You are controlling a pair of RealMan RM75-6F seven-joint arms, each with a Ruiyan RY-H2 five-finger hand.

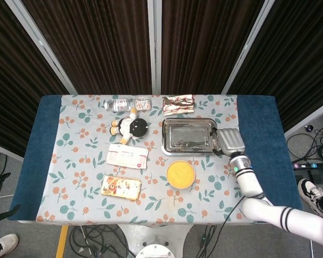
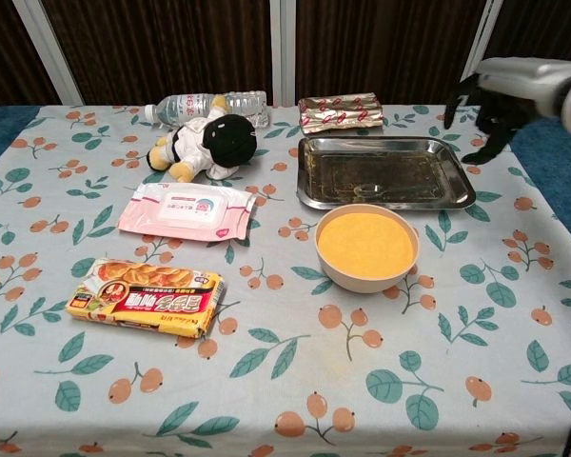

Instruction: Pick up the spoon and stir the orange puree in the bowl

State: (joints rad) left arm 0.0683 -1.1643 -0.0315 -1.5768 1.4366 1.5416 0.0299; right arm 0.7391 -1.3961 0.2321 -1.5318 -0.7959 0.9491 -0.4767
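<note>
The bowl of orange puree [image 2: 366, 245] stands just in front of the metal tray [image 2: 316, 178]; the head view shows this bowl [image 1: 181, 173] below the tray [image 1: 166, 135]. A metal spoon [image 2: 365, 189] lies faintly visible on the tray floor near its front edge. My right hand [image 2: 488, 109] hovers beyond the tray's right end with its dark fingers apart and nothing in them. From the head view the right hand [image 1: 231, 141] sits just right of the tray. My left hand shows only at the left edge of the head view.
A plush toy [image 2: 205, 143], a water bottle [image 2: 205, 103] and a foil packet [image 2: 340, 109] lie along the back. A pink wipes pack [image 2: 186, 211] and a yellow snack pack [image 2: 147, 297] occupy the left half. Blue cloth [image 2: 557, 152] borders the table on the right.
</note>
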